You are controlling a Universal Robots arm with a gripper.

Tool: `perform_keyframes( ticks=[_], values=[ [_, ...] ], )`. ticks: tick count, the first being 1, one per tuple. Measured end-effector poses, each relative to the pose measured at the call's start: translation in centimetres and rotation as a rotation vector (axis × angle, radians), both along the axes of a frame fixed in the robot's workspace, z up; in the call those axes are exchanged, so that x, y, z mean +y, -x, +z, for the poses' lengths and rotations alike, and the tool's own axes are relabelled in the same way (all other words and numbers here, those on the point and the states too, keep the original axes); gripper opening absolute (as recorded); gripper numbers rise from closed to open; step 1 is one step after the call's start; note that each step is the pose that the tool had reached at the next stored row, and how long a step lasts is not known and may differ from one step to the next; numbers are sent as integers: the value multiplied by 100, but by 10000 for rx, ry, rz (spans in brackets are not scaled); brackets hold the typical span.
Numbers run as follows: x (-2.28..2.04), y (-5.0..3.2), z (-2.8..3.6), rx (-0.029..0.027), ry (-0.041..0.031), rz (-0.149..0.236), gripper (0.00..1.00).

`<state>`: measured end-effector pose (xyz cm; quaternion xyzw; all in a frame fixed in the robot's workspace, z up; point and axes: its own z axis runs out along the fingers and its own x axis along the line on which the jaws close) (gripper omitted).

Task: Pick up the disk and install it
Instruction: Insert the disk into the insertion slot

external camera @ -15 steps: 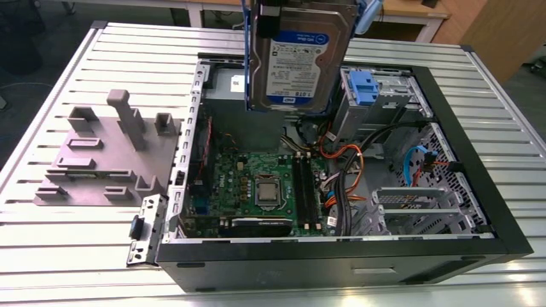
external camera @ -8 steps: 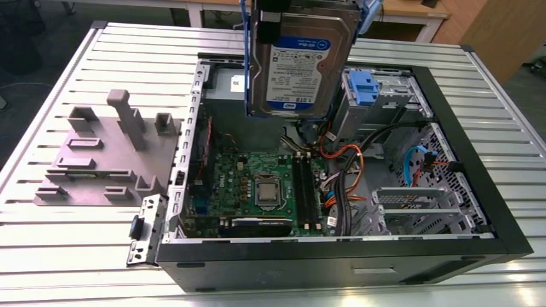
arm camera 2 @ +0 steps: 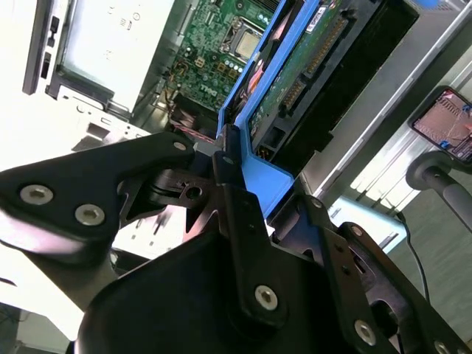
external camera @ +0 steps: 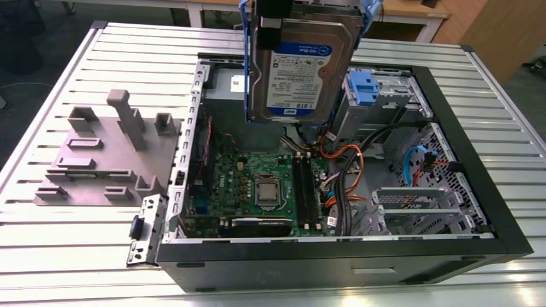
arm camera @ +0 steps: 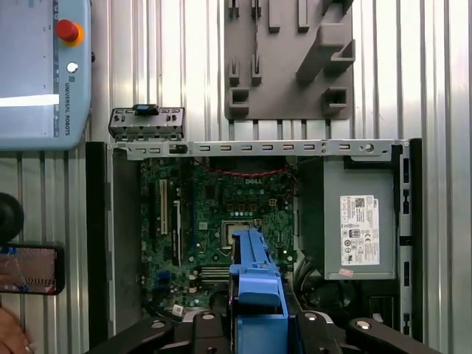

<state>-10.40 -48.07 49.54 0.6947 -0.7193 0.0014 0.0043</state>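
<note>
While the disk point(external camera: 300, 67) hangs upright above the open computer case point(external camera: 298, 268), my pincer point(arm camera 2: 223, 151) is clenched on the blue bracket point(arm camera 2: 262, 181) that frames it.

Exterior view: label side faces the camera. The disk's lower edge is over the case interior, above the motherboard point(external camera: 256, 185) and apart from it. A blue latch point(external camera: 362, 86) sits on the drive cage, just beside the disk on the exterior view's right.

Second wrist view: my black fingers point(arm camera 2: 236, 199) press the bracket from both sides. The disk's green circuit board and connector edge run away from me toward the case.

First wrist view: the bracket's end shows over the motherboard. A grey metal box with a white sticker point(arm camera: 360, 228) occupies one end of the case.

A grey fixture plate point(external camera: 102, 160) lies on the slatted table point(external camera: 51, 256), at the exterior view's left of the case.
</note>
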Motion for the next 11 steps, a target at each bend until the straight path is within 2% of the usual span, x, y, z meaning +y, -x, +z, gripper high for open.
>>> perform_keyframes(
  ticks=[5,11],
  values=[
    [-53,0,-2,0,24,1,36],
    [-60,0,-2,0,28,1,36]
  ],
)
